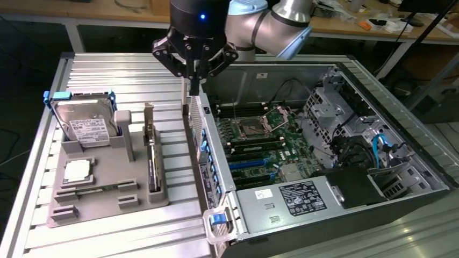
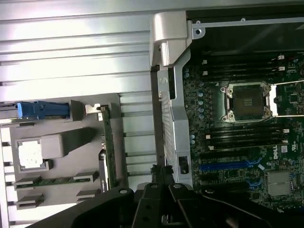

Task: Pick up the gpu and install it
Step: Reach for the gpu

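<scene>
So my gripper point(image 1: 192, 89) point(image 2: 164, 172) is pinched all the way shut right now, fingers point(image 1: 191, 80) pressed together with nothing between them. I'm hanging just above the big open black-and-silver computer case point(image 1: 420, 177) point(image 2: 172, 28), over the top edge of its perforated side wall, near one corner.

Everything else, placed off that case:

- One gpu point(image 1: 152, 161) point(image 2: 106, 142), the thin flat black card with a grey metal bracket sticking up at one end. It stands on its long edge in a slot, just beside the case wall and parallel to it, on the exterior view's left. I'm not touching it.
- One grey plastic holder tray point(image 1: 107, 200) point(image 2: 71, 180) carrying the gpu, sitting alongside the case but not touching it.
- One silver hard drive with a white label and blue handles point(image 1: 86, 126), propped upright in the tray, farther from the case than the gpu.
- One small square silver-topped chip point(image 1: 77, 171) point(image 2: 29, 154), lying flat in the tray, also on the far side from the case.
- One green motherboard point(image 1: 283, 134) point(image 2: 237, 142) inside the case, open from above.

Room-wise, a bare strip of ribbed metal table point(image 1: 179, 220) point(image 2: 71, 57) runs between tray and case wall.
</scene>
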Controlling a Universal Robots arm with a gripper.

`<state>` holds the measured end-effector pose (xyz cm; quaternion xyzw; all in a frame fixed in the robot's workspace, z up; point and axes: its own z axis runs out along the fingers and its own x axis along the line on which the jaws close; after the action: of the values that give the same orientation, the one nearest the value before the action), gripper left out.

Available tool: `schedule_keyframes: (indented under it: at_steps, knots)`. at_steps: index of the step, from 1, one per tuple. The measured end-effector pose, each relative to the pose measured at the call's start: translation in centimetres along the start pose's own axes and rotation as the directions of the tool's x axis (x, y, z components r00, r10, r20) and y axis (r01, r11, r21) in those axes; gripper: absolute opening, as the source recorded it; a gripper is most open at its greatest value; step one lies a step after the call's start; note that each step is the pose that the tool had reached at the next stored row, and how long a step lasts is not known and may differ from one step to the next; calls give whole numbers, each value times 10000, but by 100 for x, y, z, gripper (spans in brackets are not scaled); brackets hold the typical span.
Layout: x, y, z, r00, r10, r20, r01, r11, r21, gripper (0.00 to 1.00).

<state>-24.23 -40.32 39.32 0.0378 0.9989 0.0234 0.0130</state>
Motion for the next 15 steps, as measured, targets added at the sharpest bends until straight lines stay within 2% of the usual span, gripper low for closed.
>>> schedule_keyframes:
  at_steps: [15]
  knots:
    - [508,-55,-15,10000,1,-2,-1,10000,-6,11]
